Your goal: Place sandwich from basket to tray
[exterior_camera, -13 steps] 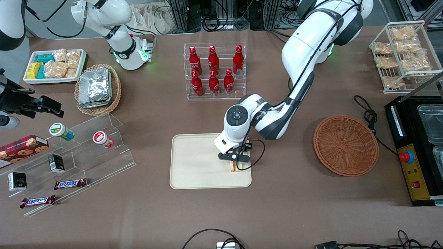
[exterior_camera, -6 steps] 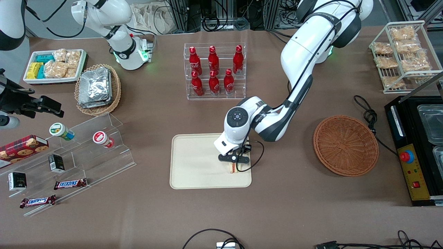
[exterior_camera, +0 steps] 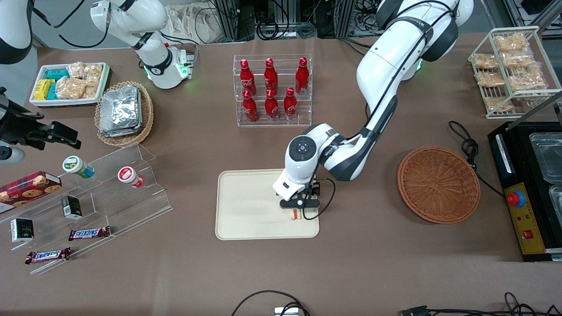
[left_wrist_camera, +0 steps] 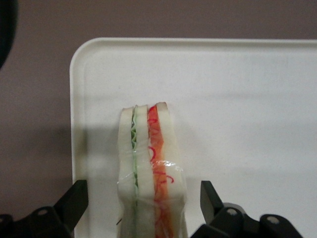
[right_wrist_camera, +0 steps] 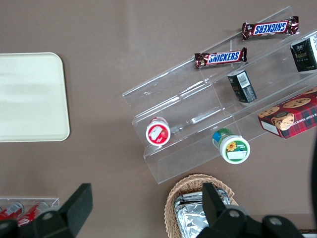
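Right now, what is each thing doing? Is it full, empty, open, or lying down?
sandwich: standing on its edge on the tray, not held
tray: holds only the sandwich
basket: empty
gripper: open, over the sandwich, fingers apart on either side
red bottles: upright in their clear rack

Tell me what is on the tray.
Only the sandwich stands on the tray, near one corner; the open gripper hangs above it and hides part of it in the front view.
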